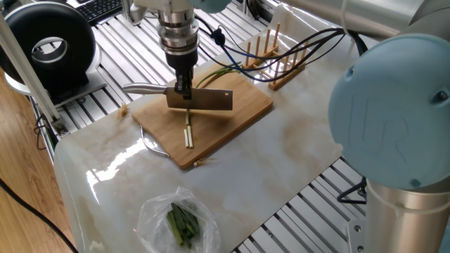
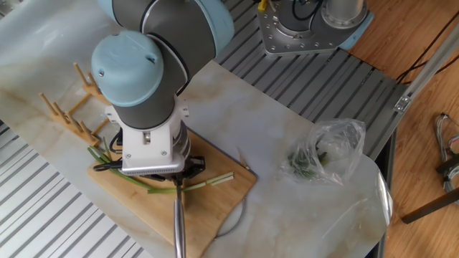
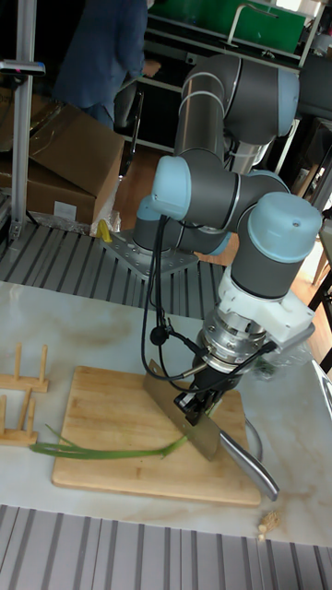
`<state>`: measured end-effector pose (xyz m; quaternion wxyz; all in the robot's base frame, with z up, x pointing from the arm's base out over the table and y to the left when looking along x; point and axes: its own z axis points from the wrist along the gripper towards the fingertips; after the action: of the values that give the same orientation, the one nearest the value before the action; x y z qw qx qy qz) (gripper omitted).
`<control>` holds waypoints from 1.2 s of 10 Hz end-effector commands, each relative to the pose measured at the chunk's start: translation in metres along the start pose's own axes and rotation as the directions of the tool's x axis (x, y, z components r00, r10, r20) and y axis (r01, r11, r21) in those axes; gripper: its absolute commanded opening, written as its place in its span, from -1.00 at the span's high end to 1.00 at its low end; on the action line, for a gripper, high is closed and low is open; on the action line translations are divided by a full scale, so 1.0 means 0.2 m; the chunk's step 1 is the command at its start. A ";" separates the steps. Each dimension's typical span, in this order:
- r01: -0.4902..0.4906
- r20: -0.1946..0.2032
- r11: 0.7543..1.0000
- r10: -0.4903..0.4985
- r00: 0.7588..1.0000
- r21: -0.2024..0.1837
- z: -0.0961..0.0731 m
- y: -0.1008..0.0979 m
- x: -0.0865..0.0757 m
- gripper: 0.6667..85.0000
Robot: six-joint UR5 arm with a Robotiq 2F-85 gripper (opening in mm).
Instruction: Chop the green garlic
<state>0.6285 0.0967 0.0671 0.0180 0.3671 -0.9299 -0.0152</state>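
— While the arm stood over the table, what did the gripper have hold of?

— Its two fingers were closed on the spine of a cleaver, a broad rectangular blade with a steel handle. From the tall fixed view the blade hung edge down just beneath the fingers, tilted, with the handle running out to one side.

— And where was the green garlic?

— Directly under the gripper, lying flat on a bamboo cutting board. The stalk passed beneath the blade. Its green leafy end stretched away past the gripper toward a wooden dish rack, and a short pale cut stick lay on the other side of the blade, on the board.

— Was the blade touching the stalk?

— That could not be told; the edge was at or just above it.

— Anything else near the gripper?

— Well apart from it, toward the table's near corner in one fixed view, a clear plastic bag held a bundle of dark green leaves. The board rested on a pale marbled tabletop, and black cables trailed behind the arm.
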 end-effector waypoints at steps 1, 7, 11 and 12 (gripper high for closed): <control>-0.011 0.011 1.000 0.011 1.000 -0.014 -0.01 0.04 -0.02 0.98; -0.021 0.015 1.000 0.021 1.000 -0.020 0.00 0.10 -0.04 0.98; -0.026 0.016 0.999 0.026 1.000 -0.022 0.00 0.11 -0.04 0.98; -0.026 0.016 0.999 0.026 1.000 -0.022 0.00 0.11 -0.04 0.98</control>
<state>0.6196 0.1161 0.0665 0.0170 0.3580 -0.9333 -0.0217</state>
